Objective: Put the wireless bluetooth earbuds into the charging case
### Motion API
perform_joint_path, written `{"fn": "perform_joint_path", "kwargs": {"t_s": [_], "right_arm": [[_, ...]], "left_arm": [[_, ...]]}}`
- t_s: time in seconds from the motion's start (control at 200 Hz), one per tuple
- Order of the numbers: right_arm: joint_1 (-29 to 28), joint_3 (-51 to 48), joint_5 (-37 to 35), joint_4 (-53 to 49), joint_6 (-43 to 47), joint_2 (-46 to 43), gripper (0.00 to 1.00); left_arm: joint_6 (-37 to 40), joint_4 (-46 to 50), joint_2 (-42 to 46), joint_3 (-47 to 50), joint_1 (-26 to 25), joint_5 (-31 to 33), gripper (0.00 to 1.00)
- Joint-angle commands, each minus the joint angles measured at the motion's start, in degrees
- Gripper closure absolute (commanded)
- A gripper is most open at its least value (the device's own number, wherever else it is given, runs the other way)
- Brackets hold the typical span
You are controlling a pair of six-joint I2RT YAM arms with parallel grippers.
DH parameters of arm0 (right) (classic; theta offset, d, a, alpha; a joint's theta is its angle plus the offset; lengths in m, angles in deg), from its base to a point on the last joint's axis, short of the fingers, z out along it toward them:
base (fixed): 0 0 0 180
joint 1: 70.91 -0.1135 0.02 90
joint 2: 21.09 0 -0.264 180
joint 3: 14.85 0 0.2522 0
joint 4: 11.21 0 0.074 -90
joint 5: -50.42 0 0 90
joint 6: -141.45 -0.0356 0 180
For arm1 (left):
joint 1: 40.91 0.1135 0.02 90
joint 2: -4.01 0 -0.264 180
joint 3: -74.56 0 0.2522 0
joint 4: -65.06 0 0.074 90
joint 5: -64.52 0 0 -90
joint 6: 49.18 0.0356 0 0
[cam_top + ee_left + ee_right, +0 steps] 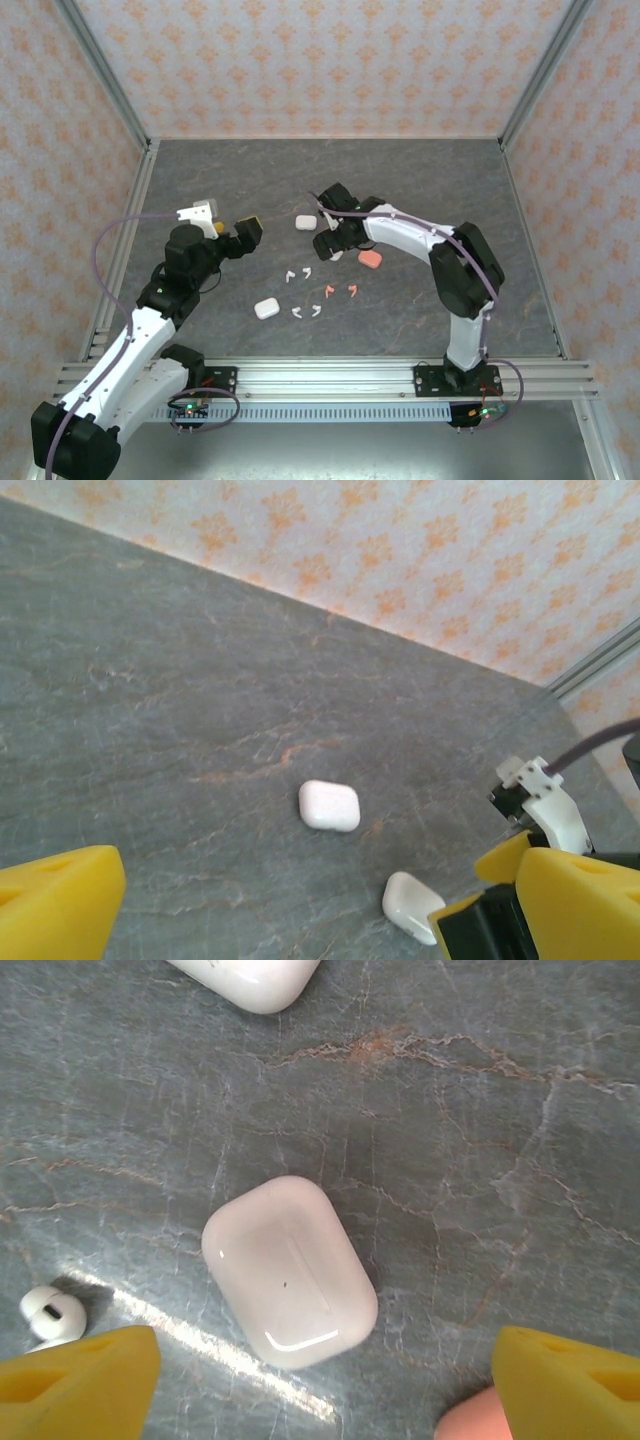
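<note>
Right gripper (325,1380) fingers stand wide, holding nothing, straddling a white case (290,1270); one earbud (50,1312) lies at eight o'clock of it. Left gripper (290,900) gapes empty too. The earbud looks light, glossy and slippery: pinch its stem gently.

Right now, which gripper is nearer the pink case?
Right. The right gripper sits just beside the pink case, on its left in the top view; the left gripper is much farther left.
</note>
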Motion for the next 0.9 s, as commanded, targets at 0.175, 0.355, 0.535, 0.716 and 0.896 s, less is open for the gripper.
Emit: {"fn": "perform_joint_path", "kwargs": {"t_s": [0.175,0.355,0.535,0.716,0.896], "right_arm": [[-0.5,5.5,1.6,-2.7,0.9,6.5,0.19],[-0.7,6.1,2.0,-3.7,1.3,8.5,0.22],[-0.9,5.5,2.4,-4.4,1.2,8.8,0.29],[-1.2,3.3,2.8,-4.4,1.1,7.7,0.37],[-1.3,2.1,2.3,-5.3,2.2,6.7,0.42]], "left_arm": [[1.7,2.1,-0.1,-0.9,0.6,-0.2,0.0],[0.8,0.8,0.3,0.3,0.6,0.1,0.0],[1.4,2.1,0.9,0.5,0.5,0.5,0.0],[2.1,2.3,0.3,-0.4,0.6,0.5,0.0],[1.3,0.7,-0.8,-0.2,0.6,0.5,0.0]]}}
